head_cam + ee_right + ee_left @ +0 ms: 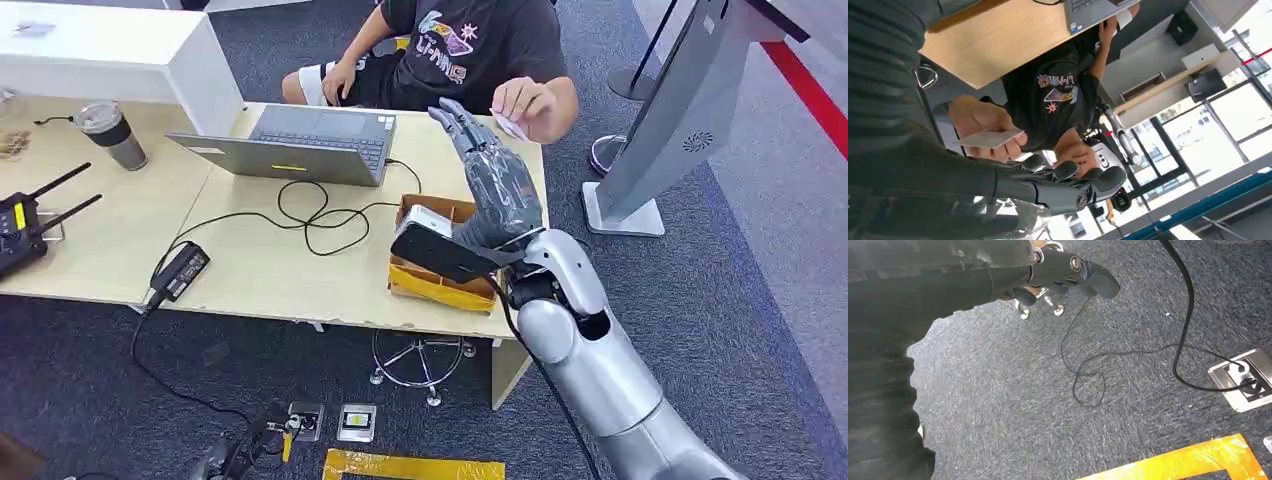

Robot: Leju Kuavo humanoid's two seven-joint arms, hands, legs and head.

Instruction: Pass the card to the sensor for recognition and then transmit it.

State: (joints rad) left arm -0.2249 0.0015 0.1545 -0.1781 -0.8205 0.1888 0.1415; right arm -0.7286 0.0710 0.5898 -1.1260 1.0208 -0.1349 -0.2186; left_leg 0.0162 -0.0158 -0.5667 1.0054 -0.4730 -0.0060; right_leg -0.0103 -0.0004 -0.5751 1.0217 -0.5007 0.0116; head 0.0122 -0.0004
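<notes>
Card (990, 138) sat pinched in the person's hand (980, 122), not in the robot's. In the head view that hand (527, 107) was held just past the right hand's fingertips, over the far corner of the desk (260, 270). You had the right hand (490, 175) raised w/ fingers (1068, 170) apart and stretched toward the person, palm empty. Left hand (1068, 272) hung low over the carpet; fingers looked open and empty, tho the view was dark.

Risks as I judged them:
- Handover gap. Card was near the fingers but apart from them. If you closed early, you'd grab air or clip the person's fingers.
- Thin, flat thing. Fingers that thick could let it slip edge-on; a drop would put it on the desk or carpet, hard to pick back up.
- Bad pinch spot. Covering too much of the face could block the read at the sensor; I couldn't tell which part of the scene was the sensor.
- Forearm hung right over the box (440, 285), so a low swing could knock it.
- Kiosk (680, 120) stood near on the right; a wide sweep might hit it.

Looks: card was pale, whitish, thin, rectangular, held nearly edge-on in the wrist view. In the head view it (511, 126) showed a faint pink mark; print too small to read.
</notes>
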